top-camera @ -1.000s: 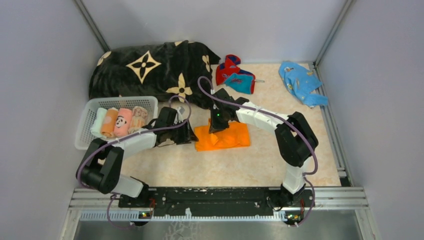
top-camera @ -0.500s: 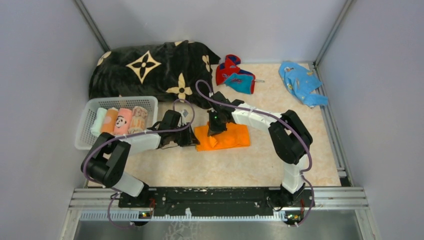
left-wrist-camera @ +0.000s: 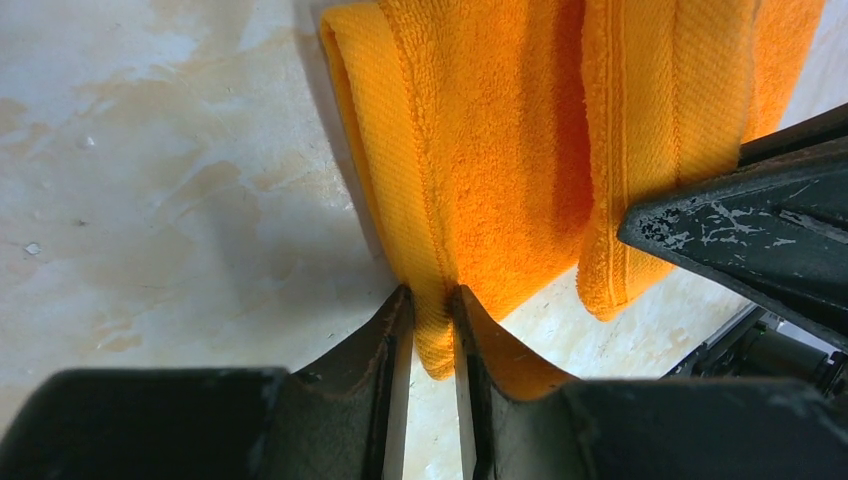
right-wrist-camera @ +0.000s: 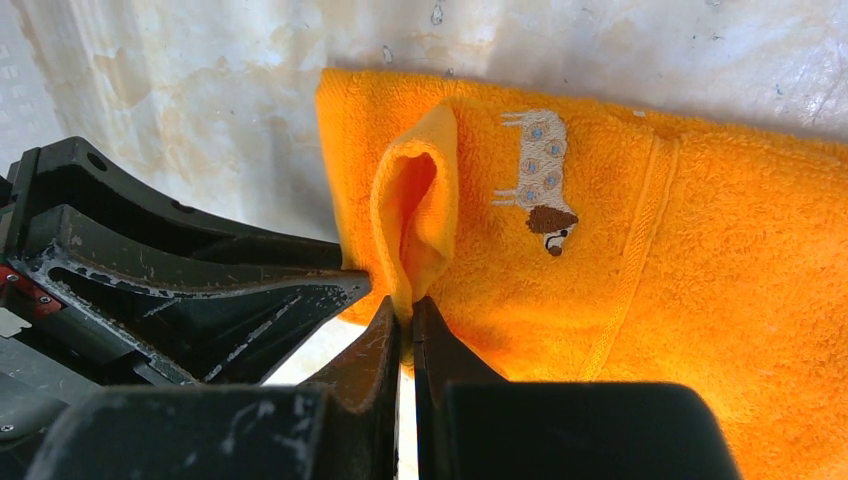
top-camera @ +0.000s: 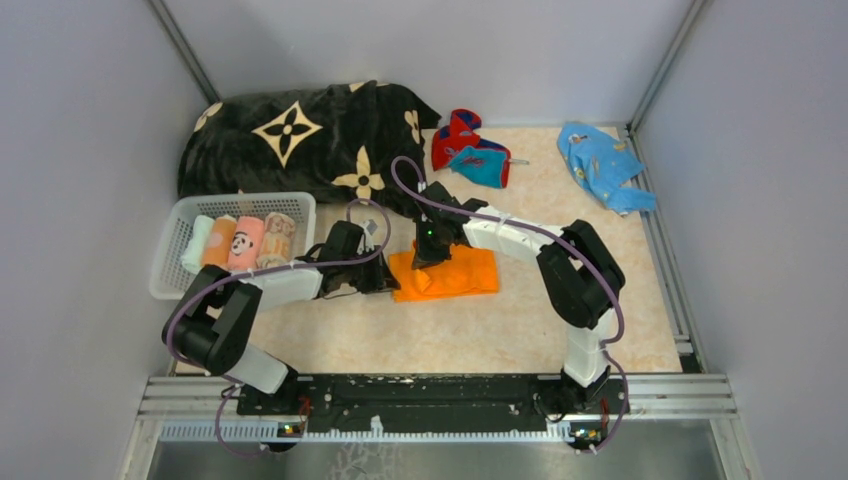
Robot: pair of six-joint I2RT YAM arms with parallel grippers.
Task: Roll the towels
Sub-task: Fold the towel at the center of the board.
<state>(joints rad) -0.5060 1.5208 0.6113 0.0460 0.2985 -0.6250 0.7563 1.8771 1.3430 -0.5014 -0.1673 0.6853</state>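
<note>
An orange towel (top-camera: 455, 273) lies mid-table with its left end folded up; it carries a small dog embroidery (right-wrist-camera: 535, 178). My left gripper (top-camera: 383, 275) is shut on the towel's folded left edge (left-wrist-camera: 432, 300). My right gripper (top-camera: 428, 257) is shut on a raised fold (right-wrist-camera: 412, 215) at the towel's far left part, close beside the left gripper. A red-and-teal printed towel (top-camera: 468, 150) lies loose at the back. Several rolled towels, pale green, orange, pink with panda and beige patterned, sit in a white basket (top-camera: 172, 248).
A large black plush blanket (top-camera: 300, 135) with beige flowers lies at the back left, behind the basket. A crumpled light blue cloth (top-camera: 603, 164) lies at the back right. Grey walls enclose the table on three sides.
The left gripper has closed on the towel's left edge. The right arm shifted slightly left with the fold in its grip.
</note>
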